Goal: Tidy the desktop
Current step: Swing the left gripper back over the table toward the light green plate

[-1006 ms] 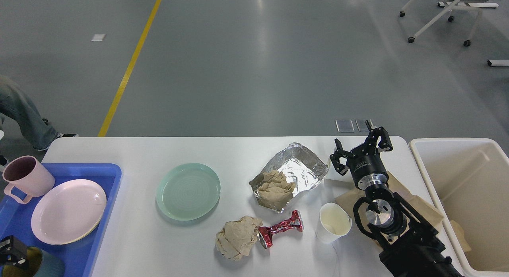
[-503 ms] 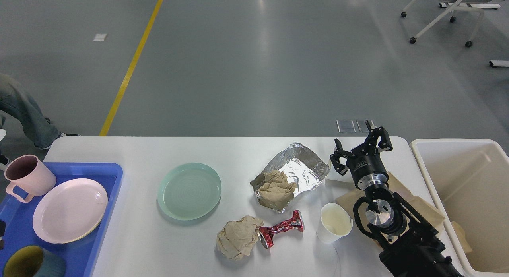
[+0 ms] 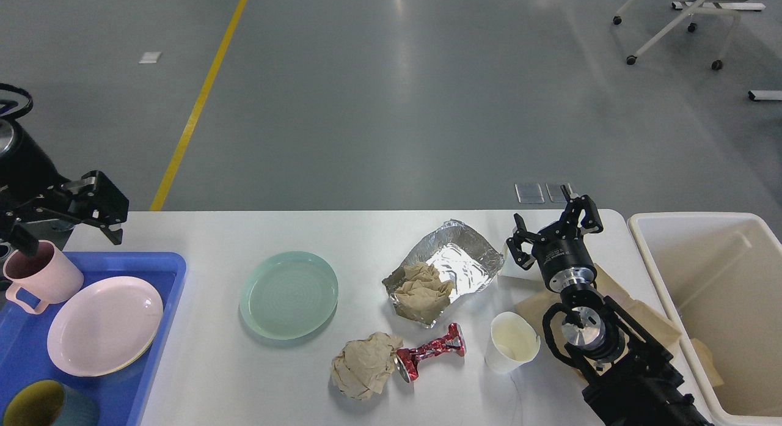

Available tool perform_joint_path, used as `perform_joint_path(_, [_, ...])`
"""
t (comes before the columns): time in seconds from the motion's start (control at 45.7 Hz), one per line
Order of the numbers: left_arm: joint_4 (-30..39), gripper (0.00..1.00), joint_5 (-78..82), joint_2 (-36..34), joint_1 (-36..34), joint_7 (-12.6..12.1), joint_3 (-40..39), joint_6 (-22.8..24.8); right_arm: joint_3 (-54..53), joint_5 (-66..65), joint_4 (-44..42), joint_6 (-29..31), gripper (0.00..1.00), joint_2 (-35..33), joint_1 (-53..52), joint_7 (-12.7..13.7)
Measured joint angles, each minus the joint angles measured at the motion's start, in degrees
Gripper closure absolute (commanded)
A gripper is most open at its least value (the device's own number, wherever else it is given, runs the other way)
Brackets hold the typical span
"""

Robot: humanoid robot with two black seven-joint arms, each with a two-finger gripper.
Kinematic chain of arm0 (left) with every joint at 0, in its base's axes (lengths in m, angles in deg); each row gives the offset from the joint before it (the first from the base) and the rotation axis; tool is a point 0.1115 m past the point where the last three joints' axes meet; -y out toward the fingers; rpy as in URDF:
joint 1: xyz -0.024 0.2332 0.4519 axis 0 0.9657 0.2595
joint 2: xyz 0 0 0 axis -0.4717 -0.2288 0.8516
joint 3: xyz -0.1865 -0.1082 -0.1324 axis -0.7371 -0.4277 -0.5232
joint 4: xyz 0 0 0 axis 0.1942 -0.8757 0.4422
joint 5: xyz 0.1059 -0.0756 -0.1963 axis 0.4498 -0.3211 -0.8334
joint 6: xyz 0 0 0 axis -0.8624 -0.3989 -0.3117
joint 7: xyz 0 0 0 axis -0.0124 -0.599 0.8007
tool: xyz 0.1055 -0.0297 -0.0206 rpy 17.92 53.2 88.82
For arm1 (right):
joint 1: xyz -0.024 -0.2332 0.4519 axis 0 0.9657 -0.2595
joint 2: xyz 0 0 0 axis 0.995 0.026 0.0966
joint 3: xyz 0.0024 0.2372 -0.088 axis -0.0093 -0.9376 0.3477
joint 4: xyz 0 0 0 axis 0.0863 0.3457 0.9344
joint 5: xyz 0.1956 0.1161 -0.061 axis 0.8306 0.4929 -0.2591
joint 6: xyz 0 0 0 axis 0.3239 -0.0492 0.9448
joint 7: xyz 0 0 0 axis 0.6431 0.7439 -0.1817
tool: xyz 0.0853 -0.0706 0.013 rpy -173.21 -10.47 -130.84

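The white desktop [image 3: 366, 233] carries a pale green plate [image 3: 288, 294], a foil tray [image 3: 464, 255] with crumpled brown paper in it, a brown paper ball [image 3: 365, 365], a crushed red can [image 3: 431, 351] and a white paper cup [image 3: 513, 349]. My left gripper [image 3: 70, 236] hangs open and empty over the table's far left corner, high above a pink mug [image 3: 40, 279]. Right of the foil tray, my right gripper [image 3: 553, 221] stands open and empty, above a flat brown paper bag [image 3: 641, 319].
A blue tray [image 3: 168, 264] at the left holds the pink mug, a pink plate [image 3: 104, 325] and a teal cup [image 3: 43, 404]. A cream bin [image 3: 721, 279] stands off the table's right end. A chair [image 3: 678, 22] stands on the floor beyond.
My left gripper left the teal cup at the bottom left, went out of view, and now hangs open above the pink mug. The right arm has not moved.
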Motion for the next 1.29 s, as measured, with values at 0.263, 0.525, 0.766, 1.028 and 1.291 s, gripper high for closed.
perform_joint_path(0.263, [7.9,0.04,-8.1,9.8,-12.4,-3.0,-3.2,0.2,0.0,0.0,0.0,0.0,0.0,0.0,0.0,0.0])
perform_joint_path(0.525, [11.7,0.04,-14.8,12.9,-19.5,-2.6,-4.3,0.9,0.0,0.0,-0.1,0.0,0.0,0.0,0.0,0.0])
perform_joint_path(0.766, [11.4,0.03,-15.9,13.5,-16.3,-2.4,-5.2,1.1,0.0,0.0,0.0,0.0,0.0,0.0,0.0,0.0])
perform_joint_path(1.028, [5.4,0.04,-15.4,11.4,-4.1,-2.3,-4.9,-0.1,0.0,0.0,0.0,0.0,0.0,0.0,0.0,0.0])
perform_joint_path(1.291, [-1.9,0.04,-16.7,2.9,14.2,-1.3,-6.9,-12.8,0.0,0.0,0.0,0.0,0.0,0.0,0.0,0.0])
